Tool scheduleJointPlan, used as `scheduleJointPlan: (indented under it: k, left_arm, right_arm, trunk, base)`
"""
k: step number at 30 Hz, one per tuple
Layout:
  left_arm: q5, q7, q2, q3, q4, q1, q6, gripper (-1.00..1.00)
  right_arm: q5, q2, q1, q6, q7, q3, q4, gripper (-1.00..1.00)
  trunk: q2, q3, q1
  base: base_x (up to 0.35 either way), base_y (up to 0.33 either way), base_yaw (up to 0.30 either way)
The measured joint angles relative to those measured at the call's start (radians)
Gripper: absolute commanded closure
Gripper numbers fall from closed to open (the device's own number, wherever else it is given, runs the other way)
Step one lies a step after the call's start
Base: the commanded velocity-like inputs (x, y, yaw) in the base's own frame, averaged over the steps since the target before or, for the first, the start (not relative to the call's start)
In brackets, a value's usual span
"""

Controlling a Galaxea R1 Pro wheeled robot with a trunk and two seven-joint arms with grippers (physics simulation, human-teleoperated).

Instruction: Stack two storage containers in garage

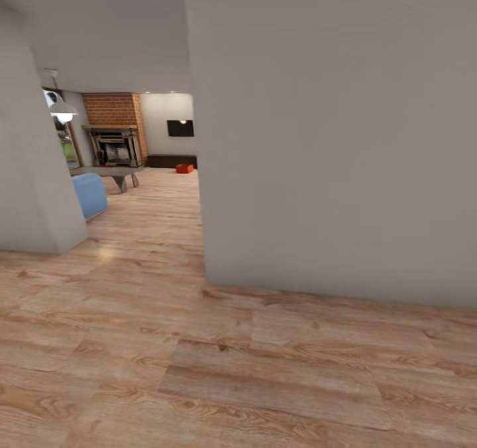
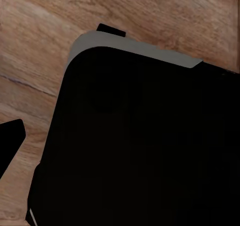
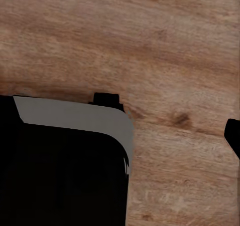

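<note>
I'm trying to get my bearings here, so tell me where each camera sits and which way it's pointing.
Head view: on the robot's head, facing forward and down a hallway past a grey wall toward a small orange-red bin on the light wood plank floor.
Left wrist view: on the left arm, pointing down at a black, grey-edged robot body part.
Right wrist view: on the right arm, pointing down at a similar part.
Both wrist views share the plank floor.
</note>
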Motion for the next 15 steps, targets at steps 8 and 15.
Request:
scheduleJointPlan:
  k: [8,15]
  left_arm:
    - [0.0,0.0,0.0,0.0,0.0,0.0,0.0,-1.0]
    - [0.0,0.0,0.0,-0.001,0.0,0.0,0.0,-1.0]
  right_arm:
    - [0.0,-0.002,0.0,0.0,0.001,0.0,0.001,-1.0]
    - [0.0,-0.003,0.0,-0.001,0.001,0.0,0.0,-1.0]
  trunk:
    - [0.0,0.0,0.0]
    - [0.0,0.0,0.0]
  base:
    - [0.323,0.0,0.266]
    - [0.323,0.0,0.269]
